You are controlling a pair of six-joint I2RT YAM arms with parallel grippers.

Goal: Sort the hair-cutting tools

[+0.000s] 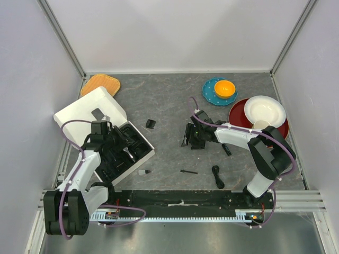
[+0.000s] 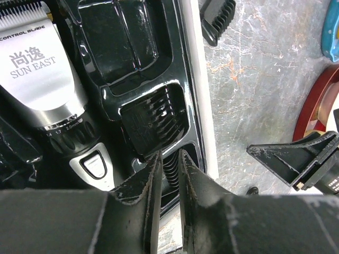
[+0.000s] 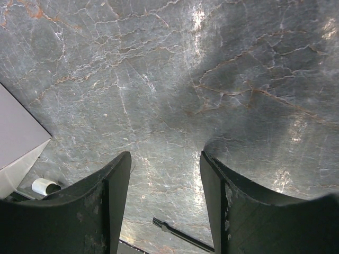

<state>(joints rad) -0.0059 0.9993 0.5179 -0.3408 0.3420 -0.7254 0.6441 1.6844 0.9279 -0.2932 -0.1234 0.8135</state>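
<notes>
L claw (image 2: 169, 154) nearly pressed together, slim gap, at edge of ribbed black plastic comb guard (image 2: 153, 119) lying in glossy black moulded tray (image 2: 132, 32), beside black-and-silver electric clipper (image 2: 42, 79); can't tell if it's pinching. Best: check guard lies flat in pocket, then lift straight up. R claw (image 3: 164, 155) spread, empty, over grey marbled worktop (image 3: 159, 79).
</notes>
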